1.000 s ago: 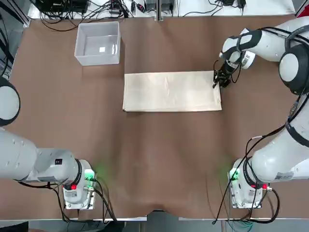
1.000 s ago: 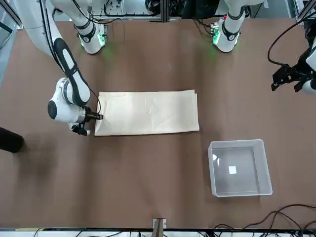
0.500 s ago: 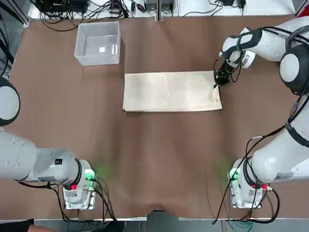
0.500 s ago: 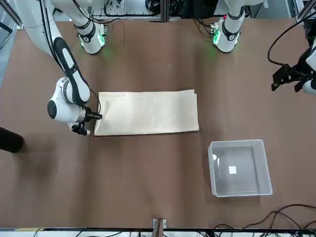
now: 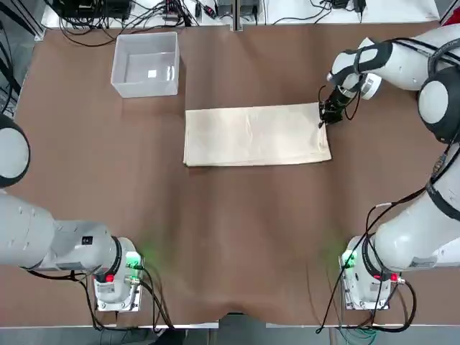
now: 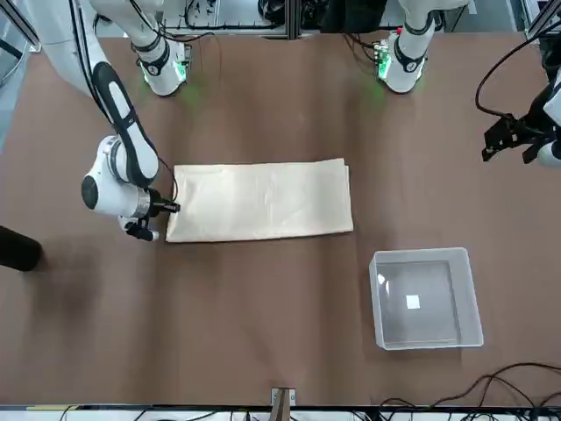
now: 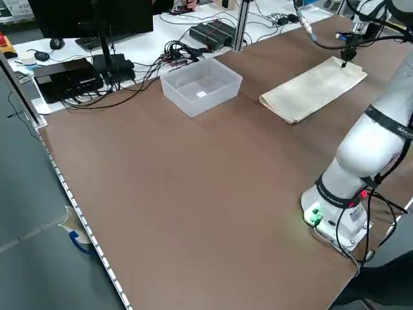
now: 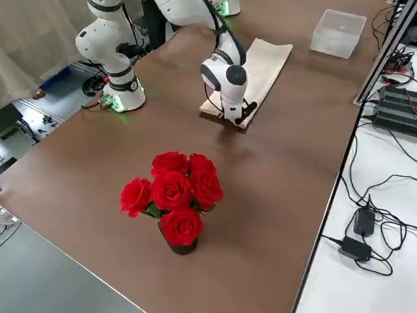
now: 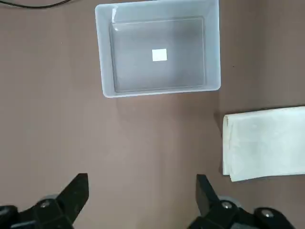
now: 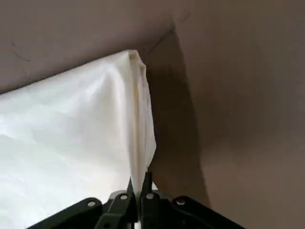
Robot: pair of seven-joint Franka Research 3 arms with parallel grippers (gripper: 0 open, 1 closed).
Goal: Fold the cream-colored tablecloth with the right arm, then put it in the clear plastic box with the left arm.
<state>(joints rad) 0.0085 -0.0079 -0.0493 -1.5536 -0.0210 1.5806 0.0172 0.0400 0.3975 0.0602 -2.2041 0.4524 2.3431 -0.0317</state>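
The cream-colored tablecloth (image 5: 255, 135) lies folded into a long rectangle at the middle of the brown table. My right gripper (image 5: 327, 115) sits low at its far right corner. In the right wrist view that gripper (image 10: 138, 186) is shut on the layered edge of the tablecloth (image 10: 71, 129). The clear plastic box (image 5: 118, 72) stands empty at the far left. My left gripper (image 6: 513, 140) hangs high over the table's left side. Its fingers (image 9: 76, 191) are spread wide, with the box (image 9: 102, 57) and the tablecloth's end (image 9: 267, 143) below.
A bunch of red roses (image 8: 172, 195) stands on the table's right part, farther from the robot than the cloth. Cables and electronics (image 7: 213, 32) line the far edge behind the box. The two arm bases (image 5: 115, 284) are at the near edge.
The right gripper has closed fully on the cloth's far right corner and crept slightly toward the far edge. The cloth's right end shifted a little. The left arm has not moved.
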